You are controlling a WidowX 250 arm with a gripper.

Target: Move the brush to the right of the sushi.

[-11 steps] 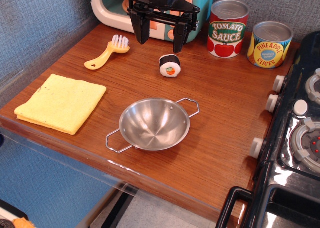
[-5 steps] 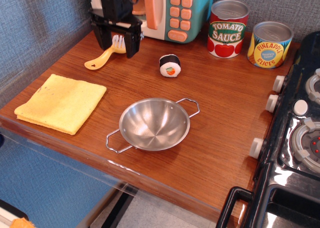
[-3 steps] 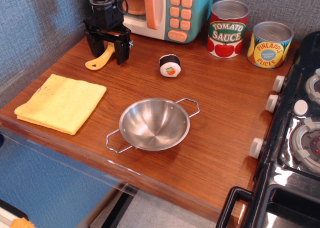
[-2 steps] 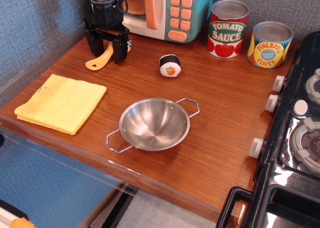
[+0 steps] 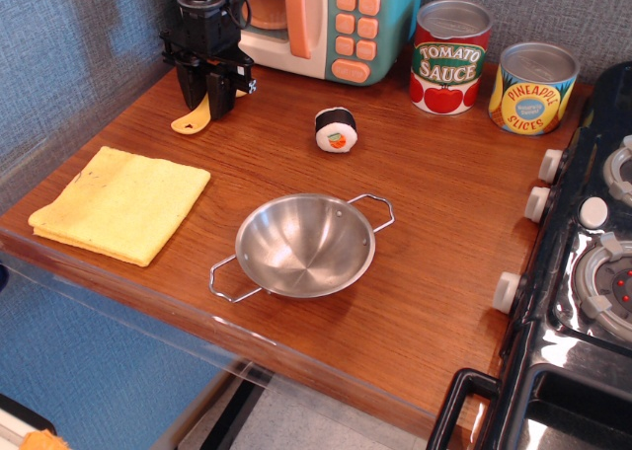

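Observation:
The yellow toy brush (image 5: 192, 122) lies at the back left of the wooden counter, with only its handle end and heart cutout showing. My gripper (image 5: 203, 103) stands straight over it, its two black fingers drawn in against the sides of the brush and hiding the bristle head. The brush still seems to rest on the counter. The sushi (image 5: 336, 129), black-wrapped with white rice and an orange and green centre, sits to the right of the gripper, apart from it.
A yellow cloth (image 5: 120, 203) lies front left and a steel bowl (image 5: 304, 245) sits in the middle. A toy microwave (image 5: 326, 21), a tomato sauce can (image 5: 450, 55) and a pineapple can (image 5: 533, 87) line the back. A black stove (image 5: 592, 262) borders the right side.
My gripper moved left from the microwave front to the brush, came down over it, and its fingers narrowed from wide open to tight against the brush.

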